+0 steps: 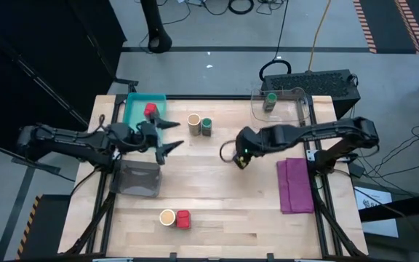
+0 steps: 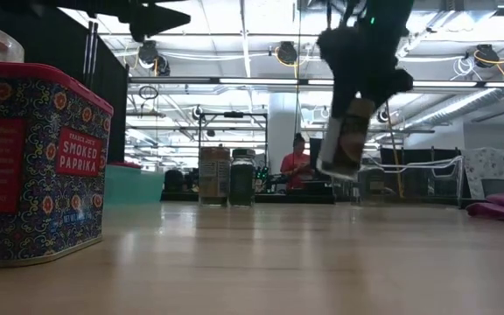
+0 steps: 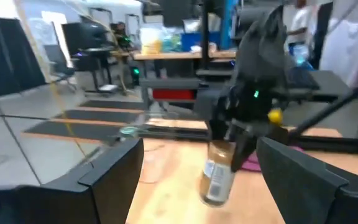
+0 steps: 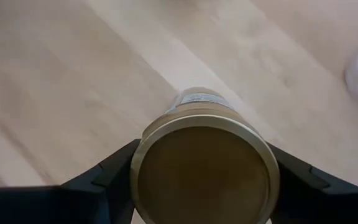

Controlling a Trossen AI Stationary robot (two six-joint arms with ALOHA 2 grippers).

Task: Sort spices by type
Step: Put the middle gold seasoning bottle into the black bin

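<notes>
A tan spice jar (image 4: 205, 163) hangs tilted above mid-table, pinched just below its cream top by the right gripper (image 1: 241, 156); small, rigid and likely slick-sided, it seems best held around the body. The left gripper (image 1: 167, 136), fingers spread and empty, moves beside the teal tray (image 1: 134, 110). Beneath: a bare wooden table (image 1: 217, 204), a cluttered workshop behind.

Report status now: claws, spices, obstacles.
Right claw shut on tan jar, lifted mid-table. Left claw open by teal tray. No obstacle visible below.
</notes>
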